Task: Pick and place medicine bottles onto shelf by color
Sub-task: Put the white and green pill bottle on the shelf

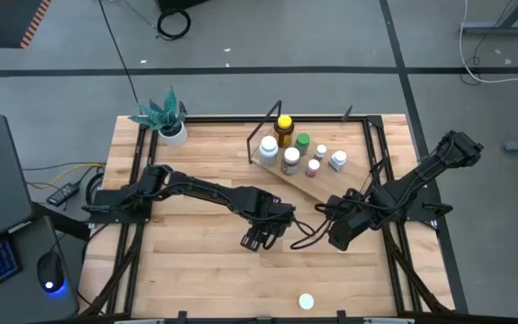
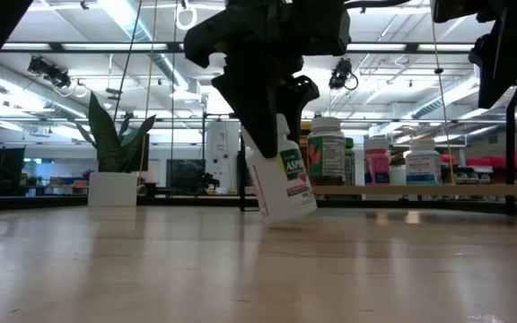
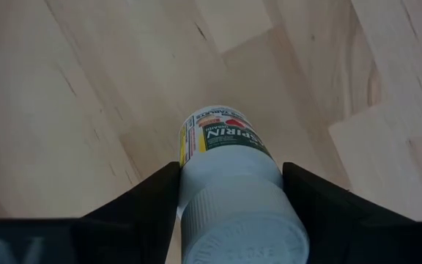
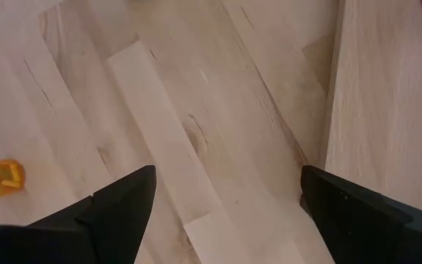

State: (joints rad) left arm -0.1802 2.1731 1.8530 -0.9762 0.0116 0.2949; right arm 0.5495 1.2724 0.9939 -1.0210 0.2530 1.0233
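Observation:
My left gripper (image 1: pixel 261 238) is over the middle of the table, shut on a white medicine bottle (image 2: pixel 285 184) with a green aspirin label and a white cap (image 3: pixel 244 235). The shelf (image 1: pixel 299 182), a light wooden board in a black wire frame, stands at the far middle. It carries several bottles, among them an amber one with a yellow cap (image 1: pixel 283 126), a green-capped one (image 1: pixel 302 141) and a pinkish one (image 1: pixel 313 166). My right gripper (image 1: pixel 338 238) hangs open over bare wood (image 4: pixel 226 176), to the right of the left gripper. My left gripper pinches the bottle's upper body just below the cap (image 3: pixel 196 183), one finger (image 3: pixel 152 202) on each side. The fingers come from above, slanting down. The bottle is tilted, cap toward the gripper, its bottom edge (image 2: pixel 276 218) at the tabletop; whether it touches, I cannot tell.
A white pot with a green plant (image 1: pixel 174 130) stands at the far left corner. A small white round thing (image 1: pixel 306 301) lies near the front edge. Black frame rails (image 1: pixel 380 180) run along the table's sides. Bare wood lies in front of both grippers.

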